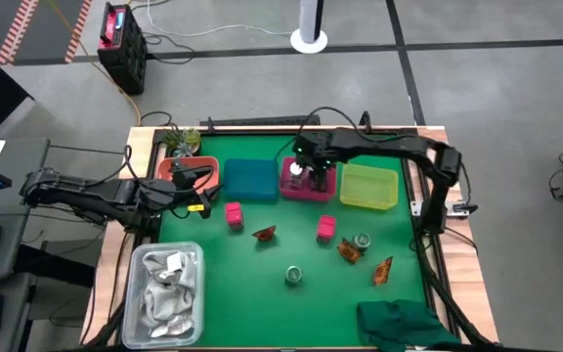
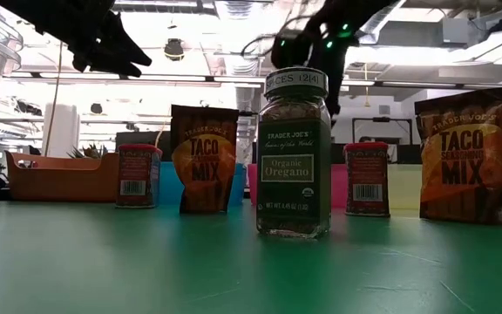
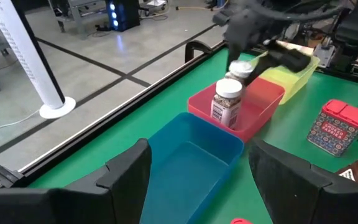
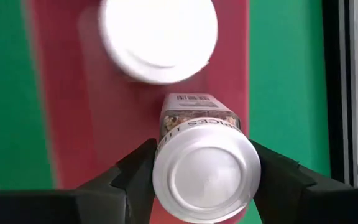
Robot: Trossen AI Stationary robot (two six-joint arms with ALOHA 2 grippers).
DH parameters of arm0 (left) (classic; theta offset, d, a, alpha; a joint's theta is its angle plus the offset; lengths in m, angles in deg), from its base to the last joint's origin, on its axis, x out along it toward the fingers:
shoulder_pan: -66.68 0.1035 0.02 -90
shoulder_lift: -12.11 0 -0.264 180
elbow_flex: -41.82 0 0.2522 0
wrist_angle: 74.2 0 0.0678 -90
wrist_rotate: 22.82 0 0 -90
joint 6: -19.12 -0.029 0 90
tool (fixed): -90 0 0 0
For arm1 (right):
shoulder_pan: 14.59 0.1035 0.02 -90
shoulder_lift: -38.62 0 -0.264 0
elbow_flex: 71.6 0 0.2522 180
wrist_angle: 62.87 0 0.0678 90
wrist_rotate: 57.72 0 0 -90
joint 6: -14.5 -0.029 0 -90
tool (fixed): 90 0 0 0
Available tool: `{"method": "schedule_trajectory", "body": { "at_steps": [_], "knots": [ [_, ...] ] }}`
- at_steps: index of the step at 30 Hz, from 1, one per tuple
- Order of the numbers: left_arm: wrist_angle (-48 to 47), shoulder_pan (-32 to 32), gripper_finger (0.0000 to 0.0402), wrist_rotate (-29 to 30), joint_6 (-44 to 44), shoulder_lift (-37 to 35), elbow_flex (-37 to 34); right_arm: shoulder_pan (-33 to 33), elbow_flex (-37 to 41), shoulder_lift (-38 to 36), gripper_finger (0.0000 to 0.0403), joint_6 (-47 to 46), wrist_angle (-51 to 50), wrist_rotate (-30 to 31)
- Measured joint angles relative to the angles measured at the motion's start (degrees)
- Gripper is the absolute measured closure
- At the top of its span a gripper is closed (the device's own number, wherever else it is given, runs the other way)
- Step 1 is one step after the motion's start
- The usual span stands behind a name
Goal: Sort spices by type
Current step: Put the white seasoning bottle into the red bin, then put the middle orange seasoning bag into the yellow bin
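Note:
My right gripper [image 1: 309, 174] hangs over the pink bin [image 1: 323, 192], shut on a white-capped jar [image 4: 204, 171]. A second white-capped jar [image 3: 227, 102] stands in that bin beside it. My left gripper [image 3: 197, 155] is open and holds nothing; it hovers by the blue bin [image 1: 250, 180]. On the green mat stand two pink blocks [image 1: 234, 214] [image 1: 326, 228] and two greenish glass jars [image 1: 294, 276] [image 1: 363, 240]. Three orange-brown foil packets [image 1: 264, 234] [image 1: 349, 251] [image 1: 383, 271] also stand there. My right gripper pinches the white-capped jar between its two fingers at the top, on either side of the cap's rim [image 4: 163, 177]. The fingers come from above and point down. The jar hangs below them inside the pink bin; whether its base touches the bin floor I cannot tell.
A yellow bin [image 1: 368, 186] sits right of the pink one, and an orange bin [image 1: 167, 168] with a plant sits left of the blue one. A clear tub of grey cloths [image 1: 167, 293] is near left. A dark green cloth [image 1: 404, 323] lies near right.

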Motion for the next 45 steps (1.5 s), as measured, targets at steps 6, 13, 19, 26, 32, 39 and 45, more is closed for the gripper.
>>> {"method": "schedule_trajectory", "body": {
  "at_steps": [6,13,19,26,32,39,45],
  "knots": [
    [-0.43,0.0,0.0146,0.0,0.87,0.0,0.0,-0.65,-0.98,1.71,0.0136,1.27,0.69,-1.26],
    [-1.0,0.0,0.0146,-0.04,1.53,0.0,0.0,-0.44,-1.05,-0.33,0.0094,0.85,-0.82,-1.59],
    [-1.42,0.0,0.0146,-0.04,2.14,0.0,0.0,0.7,-1.05,-7.22,0.0069,-2.52,-3.84,-1.54],
    [-2.32,0.0,0.0146,-0.07,2.53,0.0,0.0,10.82,-1.03,-15.59,0.0067,-10.48,-8.49,-1.57],
    [-3.16,0.0,0.0146,-0.07,3.03,0.0,0.0,22.79,-0.99,-17.53,0.007,-25.61,-17.02,-0.28],
    [-3.12,0.0,0.0146,-0.08,3.03,0.0,0.0,34.34,-0.94,-16.74,0.0072,-40.26,-21.08,-0.26],
    [-3.13,0.0,0.0146,-0.24,3.37,0.02,0.0,37.98,-0.36,-15.19,0.0083,-49.84,-25.29,-0.29]
  ]
}}
